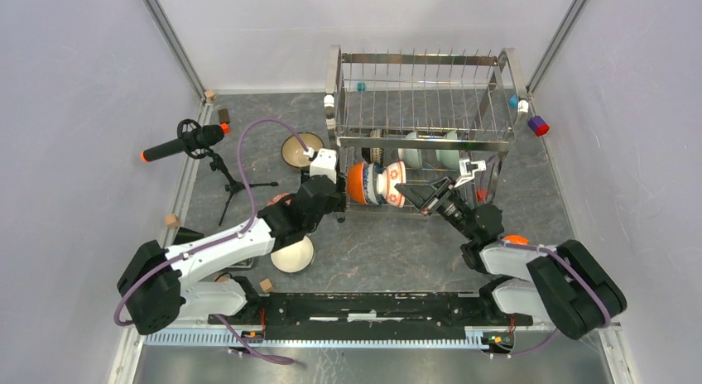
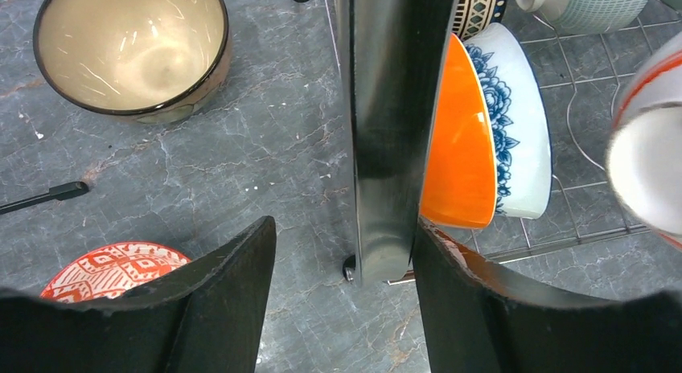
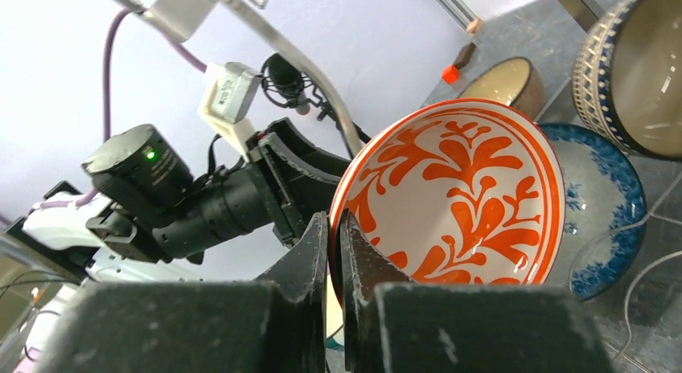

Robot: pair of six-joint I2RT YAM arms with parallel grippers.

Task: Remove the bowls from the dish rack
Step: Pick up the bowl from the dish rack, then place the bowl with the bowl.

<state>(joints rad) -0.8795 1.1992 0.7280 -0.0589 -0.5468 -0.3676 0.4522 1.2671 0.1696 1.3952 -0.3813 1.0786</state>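
**A:** From above, where are the bowls (image 1: pixel 377 184)?

**B:** Several stand on edge in the lower tier of the dish rack (image 1: pixel 422 78). A tan bowl (image 1: pixel 301 150) sits on the table (image 1: pixel 397 252), left of the rack. The left gripper (image 1: pixel 339 204) is at the rack's left end beside the orange bowl (image 1: pixel 356 183). The right gripper (image 1: pixel 403 189) is at the red-patterned bowl (image 1: pixel 396 194).

**A:** Left wrist?

**B:** The fingers (image 2: pixel 217 309) are spread wide and hold nothing, with a rack post (image 2: pixel 386 132) between them. The orange bowl is just right of the post, and a blue-and-white bowl (image 2: pixel 519 124) is behind it.

**A:** Right wrist?

**B:** The fingers (image 3: pixel 306 260) are nearly together, pinching the red-patterned bowl's rim.
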